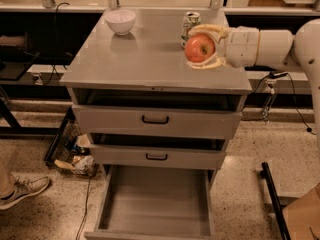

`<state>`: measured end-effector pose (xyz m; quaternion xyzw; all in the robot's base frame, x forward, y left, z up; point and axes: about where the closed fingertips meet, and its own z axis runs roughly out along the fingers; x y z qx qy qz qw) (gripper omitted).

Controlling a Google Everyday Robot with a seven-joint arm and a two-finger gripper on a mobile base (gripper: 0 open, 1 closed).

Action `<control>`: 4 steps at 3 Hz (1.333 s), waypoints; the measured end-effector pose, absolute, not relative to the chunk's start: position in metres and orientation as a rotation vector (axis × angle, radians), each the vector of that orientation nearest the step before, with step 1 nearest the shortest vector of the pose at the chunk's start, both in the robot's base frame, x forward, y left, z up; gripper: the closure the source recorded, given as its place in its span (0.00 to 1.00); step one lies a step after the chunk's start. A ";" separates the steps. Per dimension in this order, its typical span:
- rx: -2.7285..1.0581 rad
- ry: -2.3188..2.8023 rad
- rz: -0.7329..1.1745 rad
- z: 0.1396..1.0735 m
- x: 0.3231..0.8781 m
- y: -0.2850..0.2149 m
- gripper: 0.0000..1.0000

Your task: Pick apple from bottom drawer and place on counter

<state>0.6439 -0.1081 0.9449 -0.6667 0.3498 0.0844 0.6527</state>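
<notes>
Between the two pale fingers [212, 30] of the gripper [195, 49] sits the apple [201, 48], red with a yellowish patch. One finger curves over its top and the other runs under its base. The jaws are closed only as far as the fruit lets them, and they hold nothing else. Behind the wrist, the thick white arm [260, 46] reaches back out of view.

Gripper and apple are over the counter [145, 59], near the corner on the wrist side and just back from its front edge. Whether the lower finger touches the grey top cannot be told.

Just behind the gripper stands a drink can [189, 21], partly hidden by the upper finger. Well beyond the fingertips, at the counter's far back corner, is a white bowl [120, 20].

Below the hand, two shallower drawers with black handles, the top drawer [155, 121] and the middle drawer [156, 156], stand slightly ajar. Lowest, and well apart from the gripper, the bottom drawer [155, 204] is pulled far out with its flat grey floor showing.

A shoe [25, 191] rests on the speckled floor, far off past the fingertip side.
</notes>
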 end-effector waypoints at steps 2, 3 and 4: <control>-1.567 0.952 0.362 0.916 0.687 -0.080 1.00; -1.461 1.025 0.341 0.894 0.703 -0.046 1.00; -1.458 1.026 0.339 0.895 0.704 -0.048 1.00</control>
